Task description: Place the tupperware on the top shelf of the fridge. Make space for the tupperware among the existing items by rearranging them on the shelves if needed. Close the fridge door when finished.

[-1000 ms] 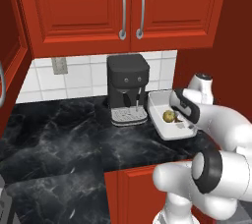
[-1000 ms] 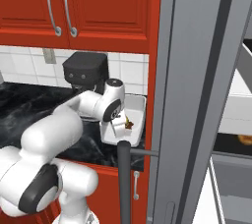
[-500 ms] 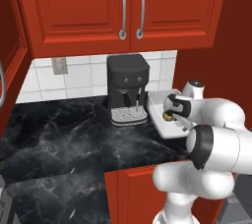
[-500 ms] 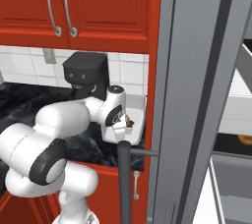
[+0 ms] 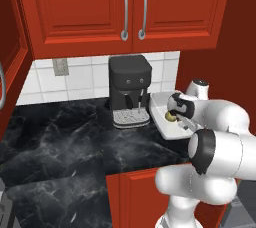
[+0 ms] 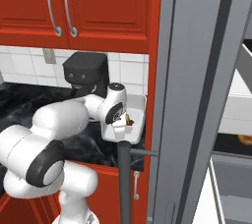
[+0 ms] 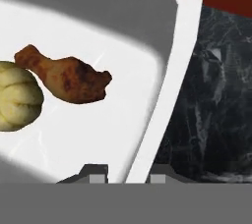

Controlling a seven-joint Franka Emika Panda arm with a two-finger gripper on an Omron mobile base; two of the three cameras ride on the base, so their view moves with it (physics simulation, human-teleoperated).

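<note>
The white tupperware (image 5: 171,130) sits on the black marble counter just right of the coffee machine; it also shows beside the fridge (image 6: 137,106). Inside it lie a browned drumstick (image 7: 69,78) and a pale yellow round lump (image 7: 17,102). My gripper (image 7: 128,175) is down at the tub's near rim (image 7: 182,46), open, with one fingertip inside the tub and the other outside over the counter. The hand (image 5: 178,108) covers part of the tub. The grey fridge (image 6: 197,95) stands at the right, its door edge toward me.
A black coffee machine (image 5: 130,89) stands left of the tub, under red wall cabinets (image 5: 125,7). The fridge's dark bar handle (image 6: 124,179) rises close to my arm. An orange-brown pastry (image 6: 244,139) lies on a black board inside the fridge at the right edge.
The hand has come down from above the tub to its near rim, and the arm's elbow has risen higher.
</note>
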